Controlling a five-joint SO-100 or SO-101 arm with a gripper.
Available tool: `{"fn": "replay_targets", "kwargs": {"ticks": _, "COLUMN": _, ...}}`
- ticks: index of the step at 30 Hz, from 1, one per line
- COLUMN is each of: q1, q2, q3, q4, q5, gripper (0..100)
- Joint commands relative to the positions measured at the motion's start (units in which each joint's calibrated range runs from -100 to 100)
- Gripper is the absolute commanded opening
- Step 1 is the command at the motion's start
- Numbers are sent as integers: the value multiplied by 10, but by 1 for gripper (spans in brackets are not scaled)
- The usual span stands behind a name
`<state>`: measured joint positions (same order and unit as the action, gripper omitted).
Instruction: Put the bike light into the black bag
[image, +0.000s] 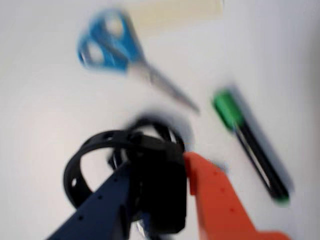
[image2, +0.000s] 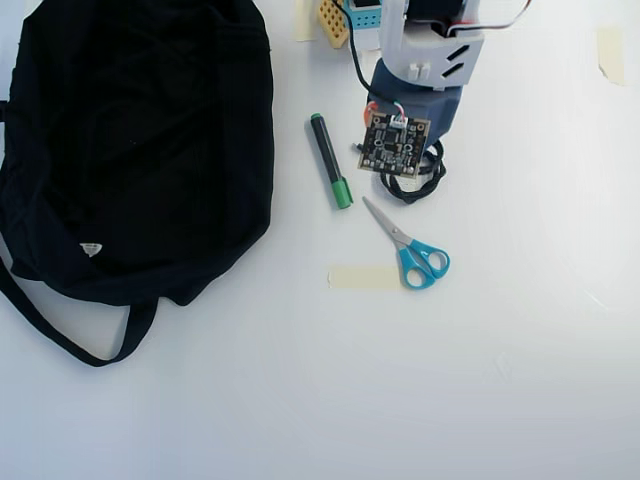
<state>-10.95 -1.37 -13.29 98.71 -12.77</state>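
The wrist view is blurred. My gripper (image: 157, 165) has a dark blue finger on the left and an orange finger on the right. Both are closed against the blocky body of the bike light (image: 162, 195). Its round strap loop (image: 75, 170) sticks out to the left. A coiled black cable (image: 160, 125) lies just behind it. The black bag (image2: 140, 140) lies at the left of the overhead view, with its strap (image2: 60, 335) trailing below. In the overhead view my arm (image2: 430, 60) and its circuit board (image2: 393, 143) hide the fingers and the light.
A green-capped black marker (image2: 330, 160) lies between the bag and my arm; it also shows in the wrist view (image: 250, 145). Blue-handled scissors (image2: 405, 245) and a strip of tape (image2: 362, 277) lie below my arm. Black loops (image2: 425, 180) show beside the board.
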Motion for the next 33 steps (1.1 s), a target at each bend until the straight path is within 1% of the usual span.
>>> {"fn": "replay_targets", "kwargs": {"ticks": 1, "q1": -15, "q2": -153, "q3": 105, "q4": 4, "q5": -17, "gripper": 2}}
{"fn": "replay_targets", "kwargs": {"ticks": 4, "q1": -27, "q2": -261, "q3": 205, "q4": 5, "q5": -46, "gripper": 2}}
{"fn": "replay_targets", "kwargs": {"ticks": 6, "q1": -39, "q2": -337, "q3": 282, "q4": 5, "q5": -76, "gripper": 2}}
{"fn": "replay_targets", "kwargs": {"ticks": 8, "q1": -30, "q2": -405, "q3": 357, "q4": 3, "q5": -109, "gripper": 2}}
{"fn": "replay_targets", "kwargs": {"ticks": 11, "q1": 29, "q2": -466, "q3": 424, "q4": 2, "q5": -149, "gripper": 2}}
{"fn": "replay_targets", "kwargs": {"ticks": 13, "q1": 84, "q2": -477, "q3": 428, "q4": 2, "q5": -155, "gripper": 2}}
{"fn": "replay_targets", "kwargs": {"ticks": 18, "q1": 243, "q2": -475, "q3": 433, "q4": -14, "q5": -148, "gripper": 2}}
{"fn": "replay_targets", "kwargs": {"ticks": 22, "q1": 350, "q2": -474, "q3": 434, "q4": -61, "q5": -116, "gripper": 2}}
{"fn": "replay_targets", "kwargs": {"ticks": 24, "q1": 388, "q2": -474, "q3": 434, "q4": -108, "q5": -88, "gripper": 2}}
{"fn": "replay_targets", "kwargs": {"ticks": 25, "q1": 425, "q2": -473, "q3": 434, "q4": -147, "q5": -66, "gripper": 2}}
{"fn": "replay_targets", "kwargs": {"ticks": 27, "q1": 470, "q2": -461, "q3": 433, "q4": -174, "q5": -50, "gripper": 2}}
{"fn": "replay_targets", "kwargs": {"ticks": 29, "q1": 507, "q2": -436, "q3": 427, "q4": -188, "q5": -46, "gripper": 2}}
{"fn": "replay_targets", "kwargs": {"ticks": 31, "q1": 528, "q2": -405, "q3": 425, "q4": -215, "q5": -42, "gripper": 2}}
{"fn": "replay_targets", "kwargs": {"ticks": 33, "q1": 537, "q2": -366, "q3": 425, "q4": -261, "q5": -25, "gripper": 2}}
